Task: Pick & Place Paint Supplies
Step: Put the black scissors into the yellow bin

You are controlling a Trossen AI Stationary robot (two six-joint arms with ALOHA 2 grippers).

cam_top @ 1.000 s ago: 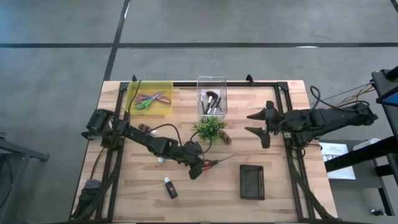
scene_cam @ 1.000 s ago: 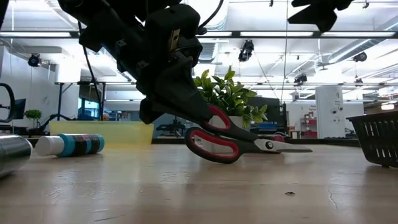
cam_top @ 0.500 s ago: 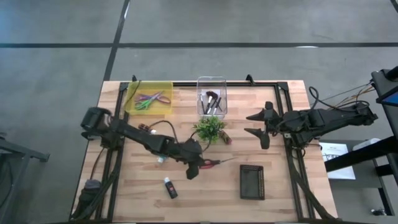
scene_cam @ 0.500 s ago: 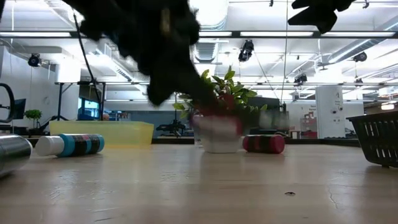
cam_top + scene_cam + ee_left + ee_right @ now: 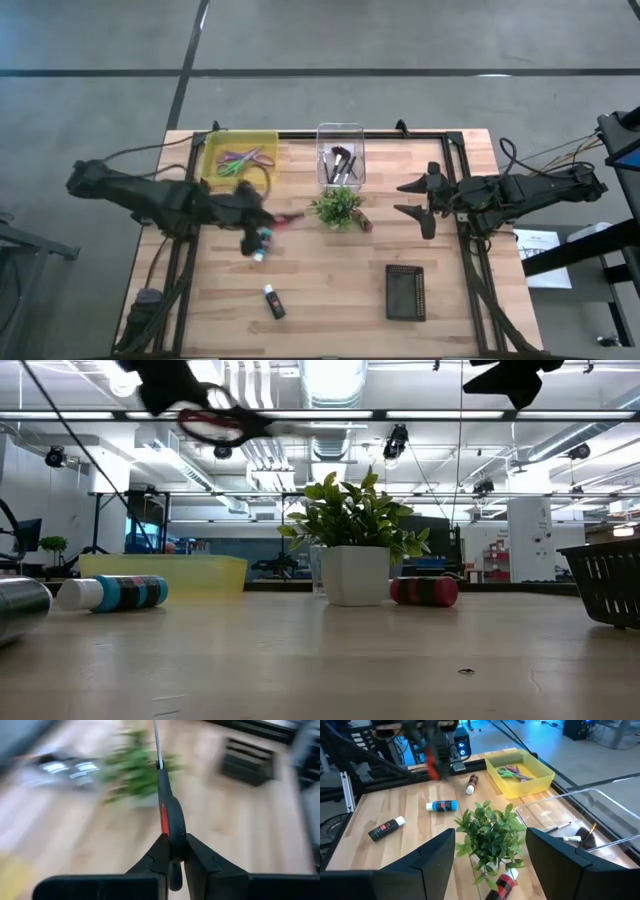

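Note:
My left gripper (image 5: 266,222) is over the table's left half, shut on red-handled scissors (image 5: 288,216), which are raised high above the wood (image 5: 215,425). A blue tube (image 5: 442,805) and a black tube with a white cap (image 5: 272,300) lie on the table. The yellow tray (image 5: 212,160) at the far left holds purple and green scissors (image 5: 240,160). A clear box (image 5: 341,132) at the far middle holds brushes. My right gripper (image 5: 420,205) hangs open and raised over the right side, holding nothing. My left gripper pinches the scissors' red and black handle end (image 5: 172,845) between its two fingers. The blades (image 5: 157,750) run straight on ahead of the fingers, toward the table's right. The scissors are lifted clear of the table, roughly level (image 5: 270,428).
A potted green plant (image 5: 337,207) stands at the table's middle with a red tube (image 5: 362,222) beside it. A black mesh basket (image 5: 405,292) sits near the front right. A brown tube (image 5: 470,784) lies by the left arm. Bare wood lies along the near edge.
My left gripper has risen and drawn back from the table's middle toward its left edge, staying shut. The red scissors, which lay on the wood, have gone up with it and now hang clear of the table.

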